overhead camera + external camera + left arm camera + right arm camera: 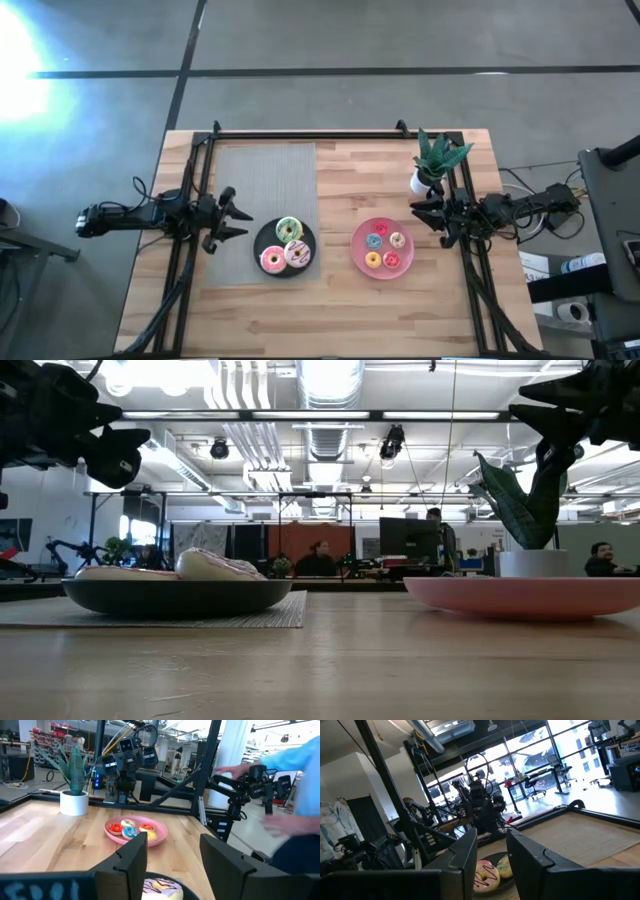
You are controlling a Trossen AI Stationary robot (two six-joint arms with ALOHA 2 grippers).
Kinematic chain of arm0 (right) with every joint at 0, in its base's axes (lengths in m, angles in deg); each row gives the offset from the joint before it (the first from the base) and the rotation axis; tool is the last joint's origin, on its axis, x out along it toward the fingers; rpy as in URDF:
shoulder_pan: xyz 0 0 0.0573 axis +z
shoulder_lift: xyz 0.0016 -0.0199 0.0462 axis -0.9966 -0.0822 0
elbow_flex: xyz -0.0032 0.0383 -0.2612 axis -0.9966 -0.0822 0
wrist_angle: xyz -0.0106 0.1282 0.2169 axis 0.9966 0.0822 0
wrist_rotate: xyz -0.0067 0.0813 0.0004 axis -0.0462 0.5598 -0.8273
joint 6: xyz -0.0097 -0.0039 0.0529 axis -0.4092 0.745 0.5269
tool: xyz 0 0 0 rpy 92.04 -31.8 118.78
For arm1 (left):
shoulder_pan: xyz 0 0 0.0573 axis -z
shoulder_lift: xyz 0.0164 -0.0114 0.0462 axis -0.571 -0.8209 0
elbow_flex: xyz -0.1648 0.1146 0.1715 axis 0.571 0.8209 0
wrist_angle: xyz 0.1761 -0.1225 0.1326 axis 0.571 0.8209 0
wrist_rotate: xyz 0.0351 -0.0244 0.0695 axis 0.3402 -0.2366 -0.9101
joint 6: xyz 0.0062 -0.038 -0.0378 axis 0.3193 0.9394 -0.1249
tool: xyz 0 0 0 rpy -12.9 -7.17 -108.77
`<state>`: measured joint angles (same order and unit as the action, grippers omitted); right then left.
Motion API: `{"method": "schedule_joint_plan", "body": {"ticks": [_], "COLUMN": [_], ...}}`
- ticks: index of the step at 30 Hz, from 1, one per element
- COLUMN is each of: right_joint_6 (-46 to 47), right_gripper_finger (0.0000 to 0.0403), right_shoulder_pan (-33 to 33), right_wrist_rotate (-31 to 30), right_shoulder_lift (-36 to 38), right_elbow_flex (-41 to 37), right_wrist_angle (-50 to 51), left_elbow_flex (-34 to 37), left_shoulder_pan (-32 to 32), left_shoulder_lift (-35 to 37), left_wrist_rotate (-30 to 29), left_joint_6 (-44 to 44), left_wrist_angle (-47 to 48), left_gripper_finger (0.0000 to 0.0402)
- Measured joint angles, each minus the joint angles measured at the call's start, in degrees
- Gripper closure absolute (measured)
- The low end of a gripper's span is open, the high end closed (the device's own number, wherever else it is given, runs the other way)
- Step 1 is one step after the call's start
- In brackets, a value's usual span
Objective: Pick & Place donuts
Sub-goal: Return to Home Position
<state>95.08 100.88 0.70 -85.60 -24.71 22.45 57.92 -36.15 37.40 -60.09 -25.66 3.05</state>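
all donuts plated, arms at rest pose

step in hand reads as the home-return; sorting looks done. high view: left gripper (pixel 236 216) mid-left, fingers spread, holding nothing; right gripper (pixel 422 214) mid-right, fingers apart, empty too. green donut (pixel 289 229), pink donut (pixel 272 260) & white donut (pixel 297 252) sit on black plate (pixel 258 240), lower centre, just right of left fingers, not touching. tiny donuts (pixel 383 247) on pink plate (pixel 357 250), below-left of right fingers. next move, i'd judge: no grasp needed, just settle w/o clipping plates or plant (pixel 437 160)
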Motion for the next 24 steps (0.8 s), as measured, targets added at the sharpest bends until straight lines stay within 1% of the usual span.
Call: {"method": "schedule_joint_plan", "body": {"ticks": [5,7,10,14,16,18,20,22,24], "right_joint_6": [0.0,-0.4,-2.5,-8.9,-11.3,-12.4,-13.1,-14.8,-16.9], "right_gripper_finger": [0.0305,0.0305,0.0305,0.0305,0.0305,0.0305,0.0305,0.0305,0.0305], "right_shoulder_pan": [-0.1,-2.5,-7.6,-13.0,-13.7,-13.8,-13.8,-13.7,-13.6], "right_wrist_rotate": [0.2,2.4,10.9,23.9,27.3,27.3,25.8,22.6,21.8], "right_shoulder_lift": [0.7,1.9,3.3,4.0,4.0,4.0,4.0,4.0,4.0], "right_elbow_flex": [0.0,0.0,0.0,0.0,0.0,0.0,0.0,0.0,0.0], "right_wrist_angle": [0.1,1.1,1.6,3.5,6.0,10.3,14.9,15.7,15.7], "left_elbow_flex": [0.0,0.0,0.0,0.0,0.0,0.0,-0.1,-0.1,-0.1], "left_shoulder_pan": [0.0,0.0,0.0,0.0,0.0,0.0,0.0,0.0,0.0], "left_shoulder_lift": [0.0,0.0,0.0,0.0,0.0,0.0,0.0,0.0,0.0], "left_wrist_rotate": [0.0,0.0,0.0,0.0,0.0,0.0,0.0,0.0,0.0], "left_joint_6": [0.0,0.0,0.0,0.1,0.1,0.1,0.1,0.1,0.1], "left_wrist_angle": [-0.1,-0.1,-0.1,-0.1,-0.1,-0.1,-0.1,-0.1,-0.1], "left_gripper_finger": [0.0245,0.0245,0.0245,0.0245,0.0245,0.0245,0.0245,0.0245,0.0245]}}
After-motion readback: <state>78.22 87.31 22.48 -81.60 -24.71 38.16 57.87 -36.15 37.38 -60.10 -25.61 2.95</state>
